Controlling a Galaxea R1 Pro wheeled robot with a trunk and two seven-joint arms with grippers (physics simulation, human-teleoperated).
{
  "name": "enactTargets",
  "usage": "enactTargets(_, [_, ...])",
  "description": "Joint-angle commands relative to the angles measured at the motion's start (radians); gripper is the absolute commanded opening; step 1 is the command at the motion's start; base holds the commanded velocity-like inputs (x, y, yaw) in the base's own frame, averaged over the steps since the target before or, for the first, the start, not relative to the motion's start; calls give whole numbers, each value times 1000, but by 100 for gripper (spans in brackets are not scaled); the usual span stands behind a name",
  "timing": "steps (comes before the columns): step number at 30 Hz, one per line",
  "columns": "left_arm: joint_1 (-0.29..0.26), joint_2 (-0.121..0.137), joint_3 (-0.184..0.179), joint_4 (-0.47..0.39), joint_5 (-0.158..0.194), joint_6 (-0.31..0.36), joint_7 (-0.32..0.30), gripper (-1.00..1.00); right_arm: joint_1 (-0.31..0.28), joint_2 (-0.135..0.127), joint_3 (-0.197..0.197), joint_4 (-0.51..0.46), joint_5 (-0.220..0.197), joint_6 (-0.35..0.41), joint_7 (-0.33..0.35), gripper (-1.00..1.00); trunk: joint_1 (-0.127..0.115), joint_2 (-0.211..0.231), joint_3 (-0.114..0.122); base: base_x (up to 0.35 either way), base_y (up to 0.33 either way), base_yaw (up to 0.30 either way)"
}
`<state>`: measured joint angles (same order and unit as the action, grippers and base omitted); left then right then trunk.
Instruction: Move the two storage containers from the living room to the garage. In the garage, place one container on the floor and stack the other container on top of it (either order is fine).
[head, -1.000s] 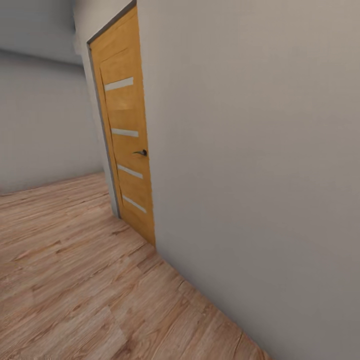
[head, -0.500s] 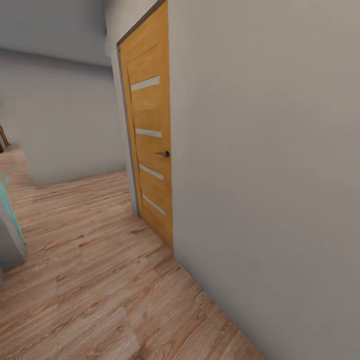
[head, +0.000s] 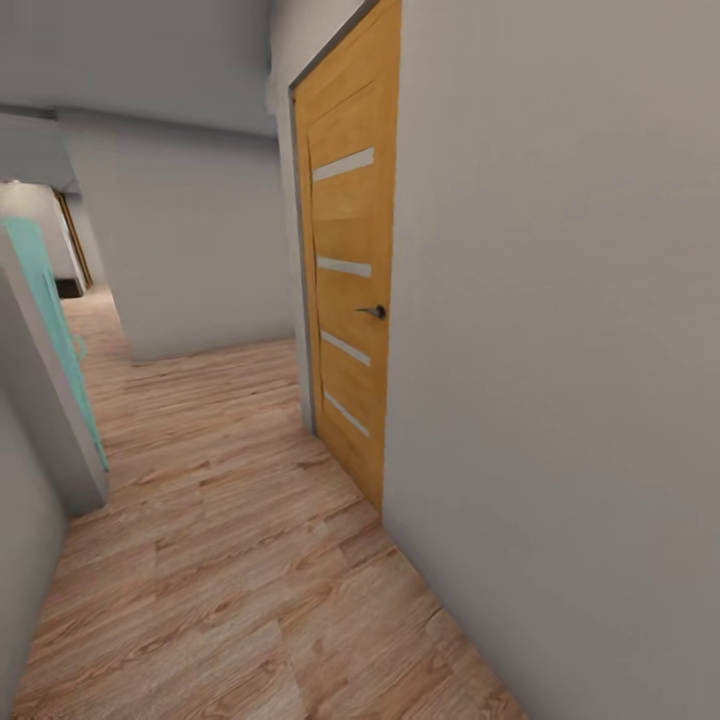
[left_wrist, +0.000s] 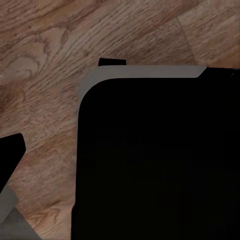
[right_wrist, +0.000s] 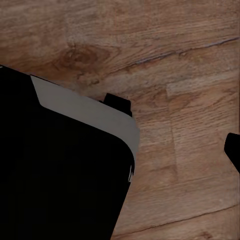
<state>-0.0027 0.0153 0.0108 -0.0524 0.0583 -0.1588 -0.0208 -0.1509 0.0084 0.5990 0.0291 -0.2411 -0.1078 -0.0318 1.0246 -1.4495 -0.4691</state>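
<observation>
Three views are in front of you, and they tell different things. From the head camera you look along a corridor with a light wood plank floor (head: 220, 560). On your right side stands a plain grey wall (head: 560, 350), and set in it is an orange-brown wooden door (head: 350, 290) with four pale strips and a small dark handle (head: 373, 312); the door looks closed. On your left side a grey wall corner (head: 45, 420) comes forward, with a turquoise panel (head: 55, 320) just beside it, and far behind it the corridor opens toward another doorway with a dark frame (head: 72, 240). A grey wall (head: 190, 250) closes the middle distance. The left wrist camera looks down on the same plank floor (left_wrist: 45, 75), where a big black body with a grey rounded edge (left_wrist: 140, 71) covers much of the picture; a dark tip (left_wrist: 10, 150) enters at one side, but you cannot tell if the left tool is released or clenched. The right wrist camera gives a similar black body with a grey edge (right_wrist: 85, 112) over planks, and a dark tip (right_wrist: 232, 150) at the border; the state of the right tool is also not readable. Where the containers are, you cannot tell from these pictures.
</observation>
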Motion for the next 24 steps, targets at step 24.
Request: enactTargets(24, [0, 0, 1, -1, 6, -2, -2, 100, -1, 1, 8, 3, -9, -6, -2, 100, 0, 0, -1, 194, 0, 270])
